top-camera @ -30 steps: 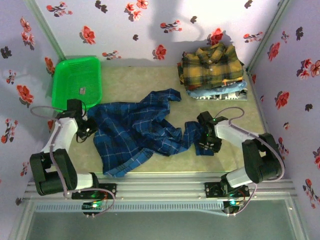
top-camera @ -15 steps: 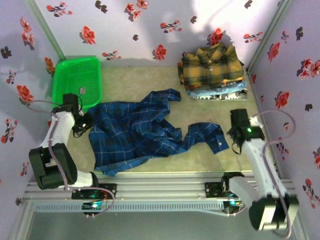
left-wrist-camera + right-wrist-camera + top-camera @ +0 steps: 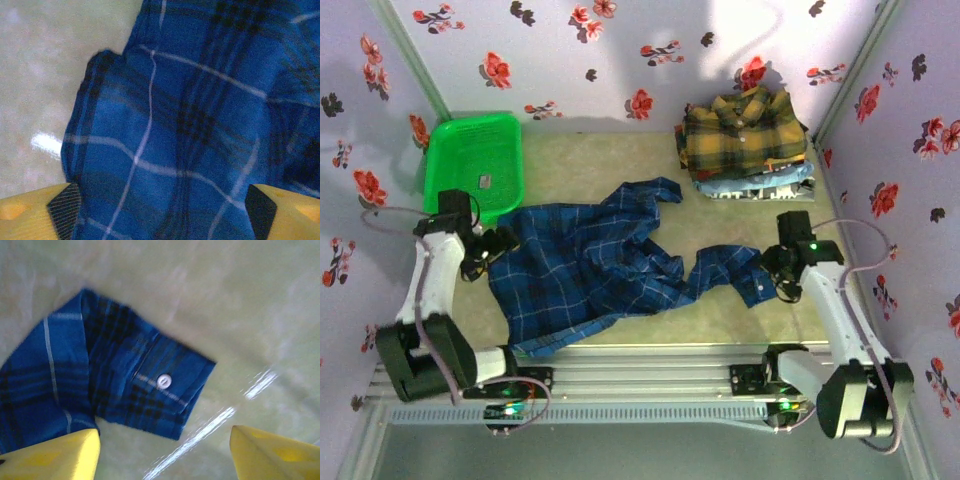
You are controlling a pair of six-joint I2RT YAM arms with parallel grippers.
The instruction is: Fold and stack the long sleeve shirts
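The counter (image 3: pixel 610 165) carries the dark blue plaid shirt (image 3: pixel 585 265), crumpled across its middle with one sleeve trailing right. In the far right corner the mustard plaid shirt (image 3: pixel 742 130) tops a folded stack, with light blue shirts (image 3: pixel 760 182) beneath it. The left tool (image 3: pixel 162 205) gapes wide over the shirt's left edge. The right tool (image 3: pixel 165 450) gapes wide over the sleeve cuff (image 3: pixel 172 390), apparently not gripping it, though the view is blurred. A white button (image 3: pixel 163 381) shows on the cuff.

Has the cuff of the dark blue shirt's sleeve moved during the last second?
Yes. The cuff shifted rightward, toward the right wall, now directly in front of the folded stack.
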